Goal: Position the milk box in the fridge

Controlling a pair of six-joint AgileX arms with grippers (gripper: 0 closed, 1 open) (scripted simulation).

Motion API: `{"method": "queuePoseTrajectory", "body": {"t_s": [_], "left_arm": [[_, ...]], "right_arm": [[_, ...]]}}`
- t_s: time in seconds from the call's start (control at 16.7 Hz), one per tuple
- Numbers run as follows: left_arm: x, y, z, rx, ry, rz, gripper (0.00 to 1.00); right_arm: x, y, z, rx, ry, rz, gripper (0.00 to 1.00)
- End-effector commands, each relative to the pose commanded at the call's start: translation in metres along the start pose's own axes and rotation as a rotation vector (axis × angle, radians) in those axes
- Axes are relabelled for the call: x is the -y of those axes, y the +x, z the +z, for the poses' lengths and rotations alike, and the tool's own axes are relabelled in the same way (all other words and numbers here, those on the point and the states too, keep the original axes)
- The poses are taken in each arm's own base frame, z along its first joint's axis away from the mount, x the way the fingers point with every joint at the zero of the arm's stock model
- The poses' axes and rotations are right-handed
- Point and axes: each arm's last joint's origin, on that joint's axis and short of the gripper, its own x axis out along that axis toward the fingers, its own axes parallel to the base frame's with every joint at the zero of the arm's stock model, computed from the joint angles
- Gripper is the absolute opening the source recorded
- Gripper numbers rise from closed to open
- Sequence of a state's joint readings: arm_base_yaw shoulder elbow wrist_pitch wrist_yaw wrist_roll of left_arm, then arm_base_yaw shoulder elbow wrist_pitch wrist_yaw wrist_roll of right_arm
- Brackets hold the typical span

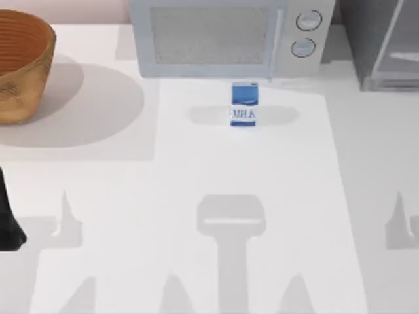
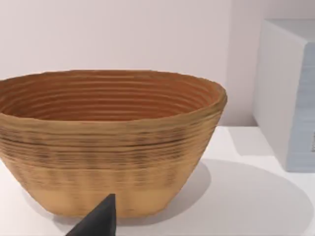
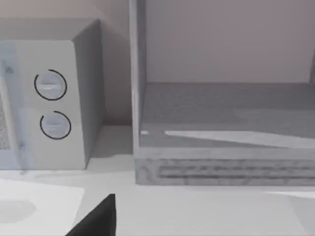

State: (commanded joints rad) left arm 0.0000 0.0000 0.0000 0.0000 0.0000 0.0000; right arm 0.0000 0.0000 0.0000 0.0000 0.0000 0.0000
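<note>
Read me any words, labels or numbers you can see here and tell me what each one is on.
"MILK": blue letters on the white lower half of the milk box, standing in front of the microwave.
The microwave's two knobs carry only a bar mark, no text.
No writing on the fridge or the basket.

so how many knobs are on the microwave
2. Both sit on the microwave panel at its right end, one knob directly above the other knob, which is nearer the table. The right wrist view shows the same pair stacked.
</note>
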Motion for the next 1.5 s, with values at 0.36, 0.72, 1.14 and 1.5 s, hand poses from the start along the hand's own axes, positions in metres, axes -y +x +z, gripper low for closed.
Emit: {"method": "queuePoseTrajectory", "body": {"t_s": [0.36,0.72,1.14,1.5], "left_arm": [[0.0,0.0,0.0,0.0,0.0,0.0,1.0],[0.0,0.0,0.0,0.0,0.0,0.0,1.0],[0.0,0.0,0.0,0.0,0.0,0.0,1.0],[0.0,0.0,0.0,0.0,0.0,0.0,1.0]], "right_arm": [[-0.003,0.004,0.012,-0.017,0.018,0.007,1.0],[-0.022,0.04,0.057,-0.079,0.063,0.015,1.0],[-0.097,0.143,0.084,-0.152,0.098,0.017,1.0],[-0.199,0.222,0.019,-0.222,0.076,0.008,1.0]]}}
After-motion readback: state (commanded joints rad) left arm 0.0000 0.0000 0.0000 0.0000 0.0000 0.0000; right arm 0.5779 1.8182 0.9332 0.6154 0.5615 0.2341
